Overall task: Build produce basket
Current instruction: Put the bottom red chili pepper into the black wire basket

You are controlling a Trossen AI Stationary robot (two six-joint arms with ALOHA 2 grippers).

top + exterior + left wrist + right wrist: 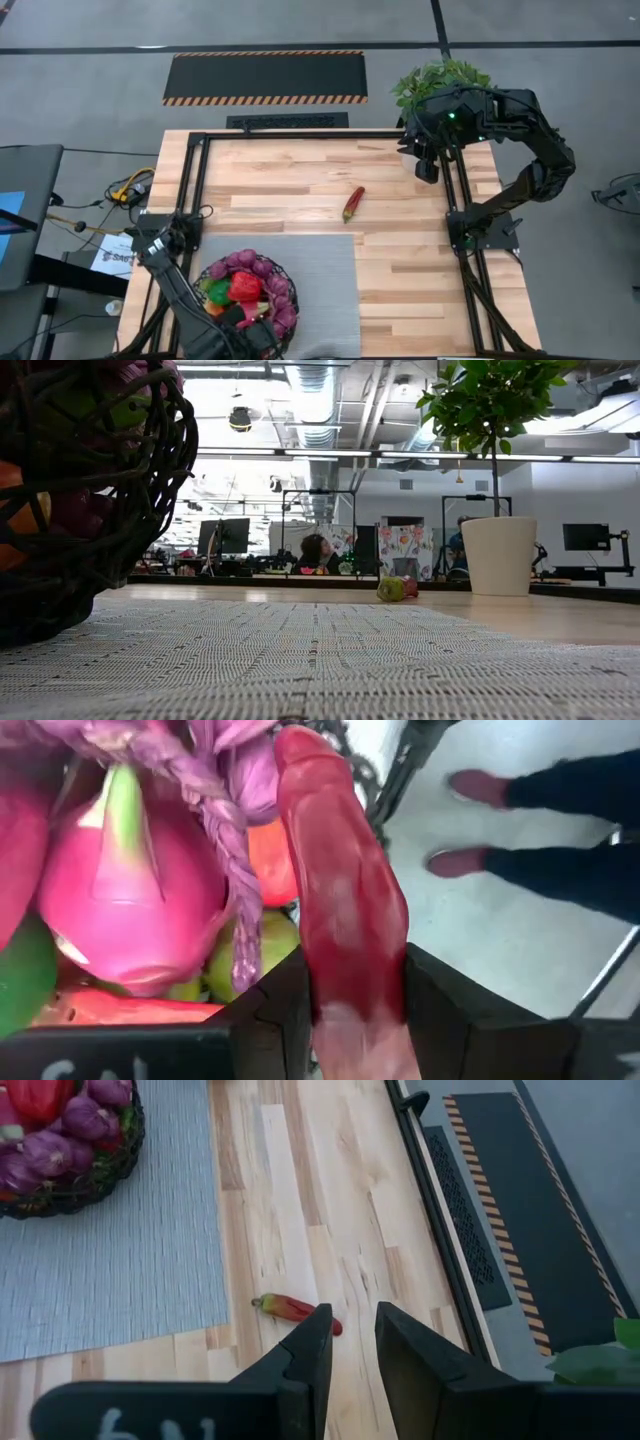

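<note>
While the basket: the black wire basket [247, 290] sits on the grey mat [320, 290] at the near left of the table [420, 270], piled with purple bulbs [262, 268], a red pepper [245, 286] and more.
Left tool: the left tool [350, 1020] is over the basket's near edge, clamped on a long red chili pepper [340, 890] that stands up between its fingers; a pink dragonfruit [125, 910] lies just beside it in the pile.
Right tool: the right tool [350, 1342] hovers far from the basket, near the potted plant [440, 85]; its fingers are a little apart with nothing between them.
Stray produce: a small red-and-green chili [353, 203] lies on bare wood, beyond the mat's far edge, well apart from the basket.
Step, as I judge: dropping the held pepper in; the stray chili is not yet collected.
Risk: the heap is high, so a long pepper released at the rim could slide off outside.
Risk, second: the stray chili is thin and flat, so a grasp could pinch its end and spin it away.
</note>
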